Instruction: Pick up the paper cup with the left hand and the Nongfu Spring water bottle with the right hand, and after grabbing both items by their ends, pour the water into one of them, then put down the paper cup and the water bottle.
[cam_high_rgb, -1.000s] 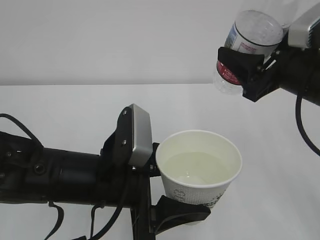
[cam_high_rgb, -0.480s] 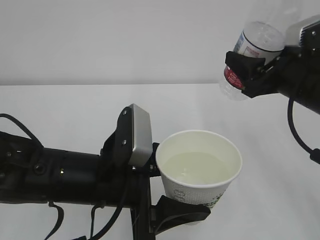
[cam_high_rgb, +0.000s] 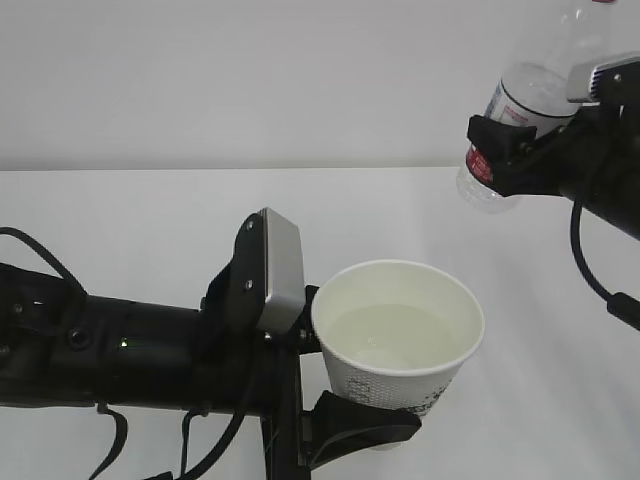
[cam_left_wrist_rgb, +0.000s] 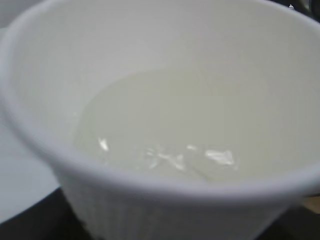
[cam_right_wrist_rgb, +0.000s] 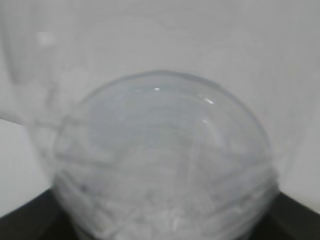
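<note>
Right claw (cam_high_rgb: 505, 150) grips bottle (cam_high_rgb: 522, 100), seemingly steeply tilted; left claw (cam_high_rgb: 345, 400) holds upright cup (cam_high_rgb: 398, 335).

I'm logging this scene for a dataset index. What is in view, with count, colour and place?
paper cup: one, white with dark print, centre foreground, held off the table
water: one pale pool, inside the cup
Nongfu Spring water bottle: one, clear with red-and-white label, upper right, held aloft
table: one, white, beneath everything
left gripper: one, black, shut on the cup
right gripper: one, black, shut on the bottle
</note>
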